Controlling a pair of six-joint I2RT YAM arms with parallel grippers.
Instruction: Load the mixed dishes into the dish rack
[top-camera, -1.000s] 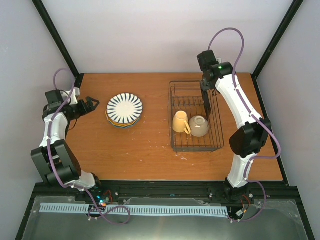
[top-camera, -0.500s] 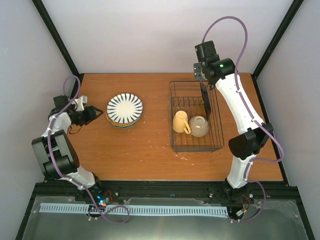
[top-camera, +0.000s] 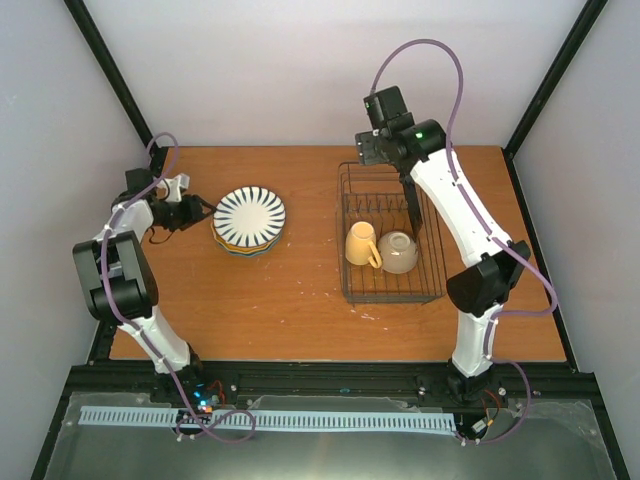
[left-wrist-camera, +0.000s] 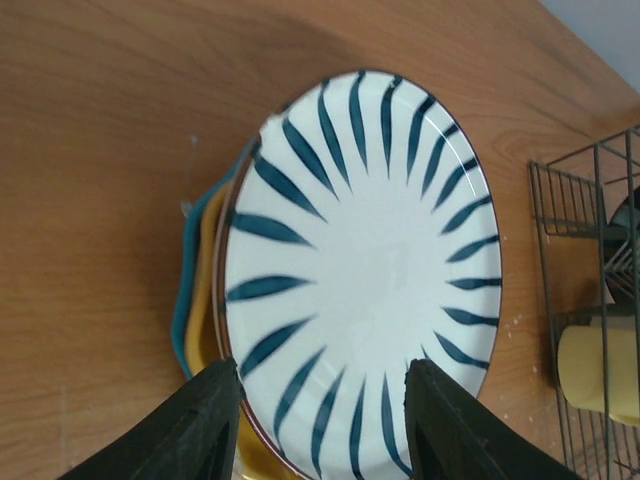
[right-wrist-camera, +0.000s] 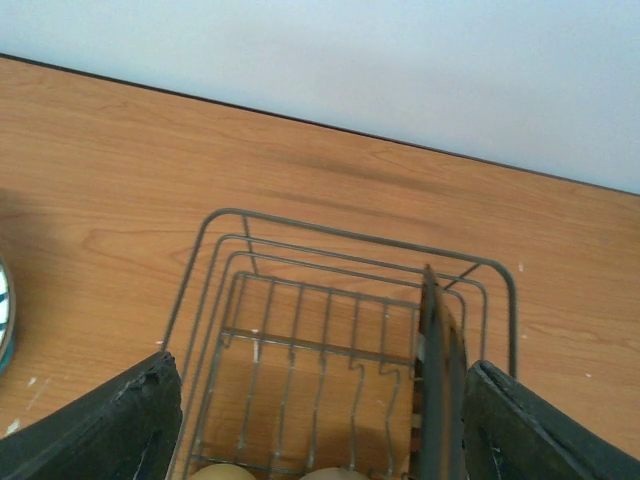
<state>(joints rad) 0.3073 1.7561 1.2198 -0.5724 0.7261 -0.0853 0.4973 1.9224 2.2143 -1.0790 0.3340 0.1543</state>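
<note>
A black-and-white striped plate (left-wrist-camera: 360, 250) (top-camera: 249, 213) tops a stack on the table, with a yellow plate (left-wrist-camera: 205, 300) and a blue plate (left-wrist-camera: 180, 330) under it. My left gripper (left-wrist-camera: 322, 375) (top-camera: 205, 211) is at the stack's left rim, open about halfway. One finger (left-wrist-camera: 205, 425) is at the rim and the other is over the plate's face. The dish rack (top-camera: 394, 296) (right-wrist-camera: 350, 236) holds a yellow mug (top-camera: 361, 244), a cream bowl (top-camera: 398, 252) and a dark-rimmed plate (top-camera: 413, 205) (right-wrist-camera: 440, 400) on edge. My right gripper (right-wrist-camera: 320, 370) (top-camera: 378, 160) hangs open and empty above the rack's far end.
The wooden table (top-camera: 300, 300) ends at pale walls behind and at both sides. Black frame posts (top-camera: 120, 80) rise at the back corners. Bare wood lies between the plate stack and the rack.
My left gripper has moved down to the plate stack's rim, and its fingers have narrowed. My right gripper has lifted and moved left, away from the standing plate.
</note>
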